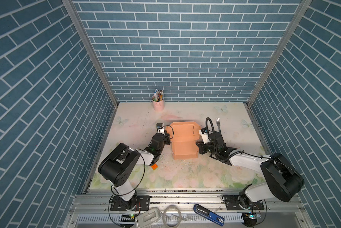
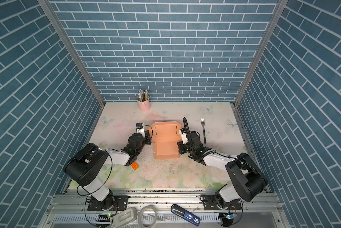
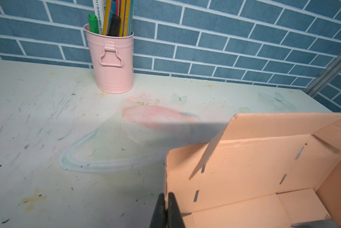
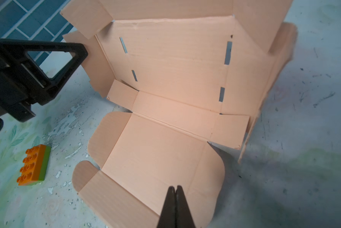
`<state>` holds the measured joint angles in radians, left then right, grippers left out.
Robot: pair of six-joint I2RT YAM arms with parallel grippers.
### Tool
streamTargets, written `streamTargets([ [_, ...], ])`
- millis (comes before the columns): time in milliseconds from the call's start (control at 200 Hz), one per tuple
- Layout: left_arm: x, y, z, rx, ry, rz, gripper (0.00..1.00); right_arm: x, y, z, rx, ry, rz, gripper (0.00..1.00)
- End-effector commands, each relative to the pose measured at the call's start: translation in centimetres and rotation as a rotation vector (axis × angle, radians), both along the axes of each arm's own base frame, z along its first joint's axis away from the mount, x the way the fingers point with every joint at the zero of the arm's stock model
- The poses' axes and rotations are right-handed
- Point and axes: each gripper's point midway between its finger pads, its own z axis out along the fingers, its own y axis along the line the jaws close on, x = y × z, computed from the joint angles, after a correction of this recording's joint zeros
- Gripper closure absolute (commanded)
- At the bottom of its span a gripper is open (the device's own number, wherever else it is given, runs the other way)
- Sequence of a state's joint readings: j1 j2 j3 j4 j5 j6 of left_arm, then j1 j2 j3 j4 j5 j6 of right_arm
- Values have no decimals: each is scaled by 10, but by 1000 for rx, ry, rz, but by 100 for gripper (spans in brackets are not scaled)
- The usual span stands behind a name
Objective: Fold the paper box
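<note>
Left hand (image 3: 166, 198) is pinched shut on the left flap of the peach-orange thin cardboard paper box (image 1: 182, 136), half-folded on the pale floral tabletop (image 1: 138, 122); right hand (image 4: 175, 190) closed at its right edge, grip unclear.

the box (image 3: 254, 177) runs off the left wrist frame, the pens (image 3: 114, 17) get their ends chopped off there too, one box flap (image 4: 284, 55) is just a blurry smear in the right wrist view, and in a top view the left arm (image 1: 146, 156) half-covers the brick (image 1: 154, 167).
</note>
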<state>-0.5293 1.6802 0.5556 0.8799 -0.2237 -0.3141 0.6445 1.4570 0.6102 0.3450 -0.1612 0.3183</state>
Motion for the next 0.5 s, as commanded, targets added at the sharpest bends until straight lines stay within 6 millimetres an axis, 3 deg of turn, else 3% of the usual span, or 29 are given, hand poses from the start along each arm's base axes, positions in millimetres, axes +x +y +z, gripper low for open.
streamTargets([
  [0, -4, -10, 2, 2, -1, -76, 100, 17, -8, 32, 26, -89, -101, 97],
  [160, -4, -15, 1, 3, -5, -101, 100, 25, -48, 50, -11, -128, -207, 89],
  [285, -4, -20, 2, -2, -9, -126, 100, 33, -82, 52, 12, -121, -268, 78],
  [375, -3, -22, 2, -4, -12, -139, 100, 38, -84, 50, -10, -123, -250, 70],
  [495, -4, -24, 3, -2, -11, -152, 100, 41, -70, 42, 25, -118, -173, 59],
])
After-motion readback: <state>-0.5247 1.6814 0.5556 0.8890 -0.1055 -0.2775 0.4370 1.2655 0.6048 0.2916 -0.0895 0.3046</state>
